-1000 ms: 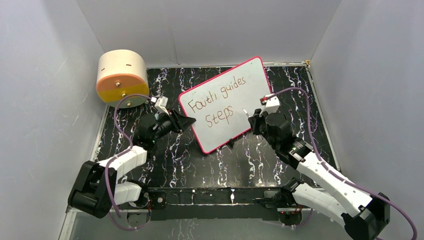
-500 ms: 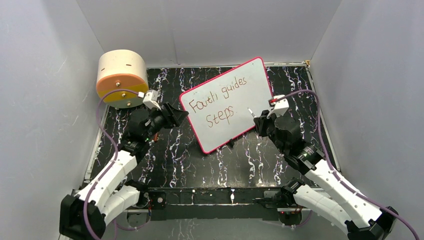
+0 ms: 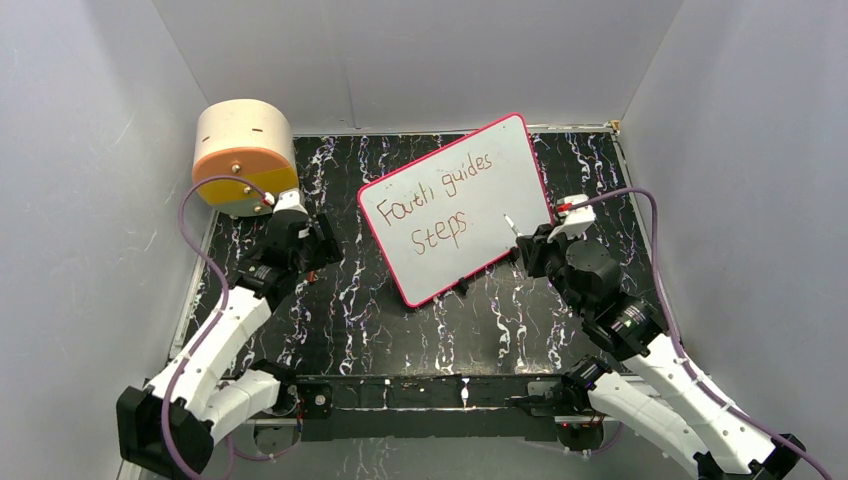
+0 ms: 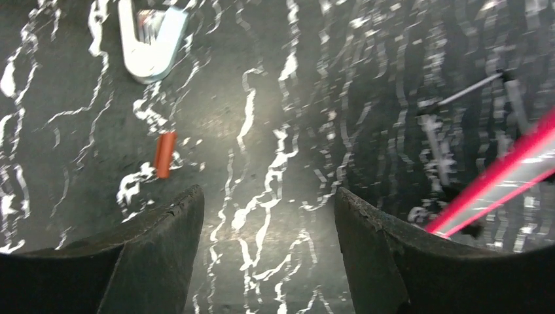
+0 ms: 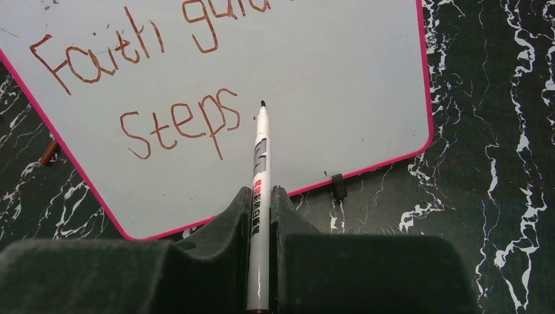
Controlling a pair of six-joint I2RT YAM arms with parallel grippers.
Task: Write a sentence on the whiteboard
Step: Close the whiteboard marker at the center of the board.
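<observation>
The large white rectangular whiteboard with a thin pink-red frame (image 3: 520, 160) is propped askew on a stand above the black white-veined marbled table (image 3: 350, 310), mid-table towards the back. The brownish-red handwritten sentence (image 3: 440, 205) runs in 2 lines from near its left edge to well past the middle, roughly "Faith guides / Steps". The writing looks finished, so the risks now lie in leaving it. The right gripper (image 5: 260, 199) is clenched on a slim white marker pen with a black nib (image 5: 260, 157), whose tip sits just right of the final "s", beside a small dot. Whether the nib touches the board cannot be told. If it does, any sideways pull would drag a stray stroke or smear fresh ink, so a straight lift seems safest. The pen is pinched low on its barrel between only 2 fingers, and a knock on the frame could twist it loose. The left gripper (image 4: 268, 216) hangs released and empty over bare table, near the board's left edge but apart from it. Nothing pins the board, so a push from the pen could slide it. A small orange-red cylinder, probably the pen's cap (image 4: 164, 154), and a white V-shaped clip (image 4: 149, 39) lie loose under the left arm. A round tan-and-orange drum (image 3: 243, 155) stands just behind that arm, limiting its room. Small black clips (image 5: 337, 186) stick out from the board's near edge, in the path of a low withdrawal.
</observation>
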